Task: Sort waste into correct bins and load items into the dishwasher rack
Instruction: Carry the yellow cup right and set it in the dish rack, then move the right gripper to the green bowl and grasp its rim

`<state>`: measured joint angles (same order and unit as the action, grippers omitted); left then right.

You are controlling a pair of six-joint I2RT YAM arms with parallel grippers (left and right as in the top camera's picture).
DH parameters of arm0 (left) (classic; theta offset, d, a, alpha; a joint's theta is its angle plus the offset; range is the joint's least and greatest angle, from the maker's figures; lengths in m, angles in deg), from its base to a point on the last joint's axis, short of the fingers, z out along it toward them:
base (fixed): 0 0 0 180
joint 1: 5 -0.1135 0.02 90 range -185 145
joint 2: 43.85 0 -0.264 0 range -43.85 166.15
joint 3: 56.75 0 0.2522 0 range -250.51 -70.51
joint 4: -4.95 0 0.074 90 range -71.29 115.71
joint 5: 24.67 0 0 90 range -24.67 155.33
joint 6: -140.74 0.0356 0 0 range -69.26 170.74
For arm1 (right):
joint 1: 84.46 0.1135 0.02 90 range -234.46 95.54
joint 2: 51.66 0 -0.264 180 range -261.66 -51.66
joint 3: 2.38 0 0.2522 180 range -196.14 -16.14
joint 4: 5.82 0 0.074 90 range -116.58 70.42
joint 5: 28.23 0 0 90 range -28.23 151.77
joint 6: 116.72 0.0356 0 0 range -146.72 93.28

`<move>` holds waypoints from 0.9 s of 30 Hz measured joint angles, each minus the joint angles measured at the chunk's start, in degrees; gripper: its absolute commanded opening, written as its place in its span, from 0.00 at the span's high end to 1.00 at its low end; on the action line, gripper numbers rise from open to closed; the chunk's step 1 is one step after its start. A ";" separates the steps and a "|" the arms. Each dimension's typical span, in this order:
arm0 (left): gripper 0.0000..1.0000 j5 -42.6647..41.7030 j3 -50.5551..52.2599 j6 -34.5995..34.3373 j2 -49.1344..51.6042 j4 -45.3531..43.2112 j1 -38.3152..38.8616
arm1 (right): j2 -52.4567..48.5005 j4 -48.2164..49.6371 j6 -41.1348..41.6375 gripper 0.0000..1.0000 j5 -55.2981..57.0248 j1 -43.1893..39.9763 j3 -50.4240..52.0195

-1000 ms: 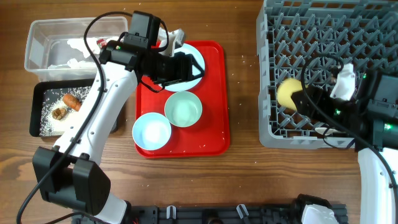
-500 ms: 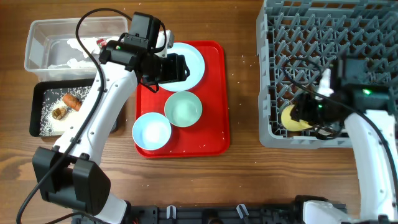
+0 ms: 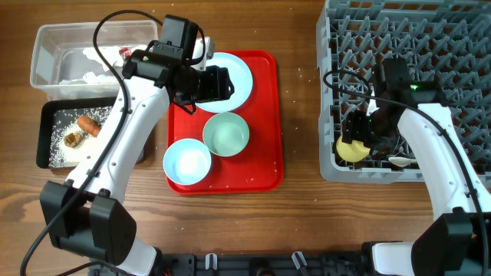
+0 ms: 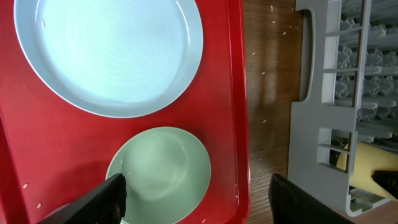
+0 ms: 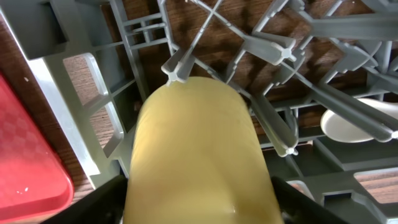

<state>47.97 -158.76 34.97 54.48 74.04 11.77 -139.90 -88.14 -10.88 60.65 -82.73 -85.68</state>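
Loading: the yellow cup [image 5: 196, 155] lies in the near-left corner of the dishwasher rack [image 3: 399, 46], with the right end effector [image 5: 199, 208] flanking it, grip unclear. The left end effector [image 4: 199, 196], released, hovers above a plate [image 4: 158, 171]; a rim grasp is likely next.

This is a robotics test bench staged as a kitchen clean-up. A left arm [image 3: 115, 149] and a right arm [image 3: 433, 157] rise from a black mounting rail [image 3: 268, 264] at 6 o'clock on a wooden tabletop [image 3: 299, 215]. On it are a grey dishwasher rack [image 3: 430, 31] at 2 o'clock and a clear tub [image 3: 46, 54] and black tray [image 3: 46, 134] at 10 o'clock.
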 measured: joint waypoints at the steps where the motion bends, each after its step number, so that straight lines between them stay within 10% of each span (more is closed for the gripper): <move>1: 0.24 0.00 0.00 0.00 0.00 0.00 0.00 | 0.00 -0.04 0.04 0.17 0.11 0.00 -0.02; 15: 0.23 -0.04 0.00 -0.07 -0.15 -0.02 -1.40 | 4.37 -2.56 -4.24 0.20 -7.10 0.83 -8.94; 27: 0.00 0.26 -0.04 -2.16 -18.56 3.02 -22.86 | 3.06 18.01 5.44 0.36 -9.33 24.59 -9.29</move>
<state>48.23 -158.81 32.81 35.92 77.06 -11.09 -136.84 -70.13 -5.44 51.31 -58.14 -94.97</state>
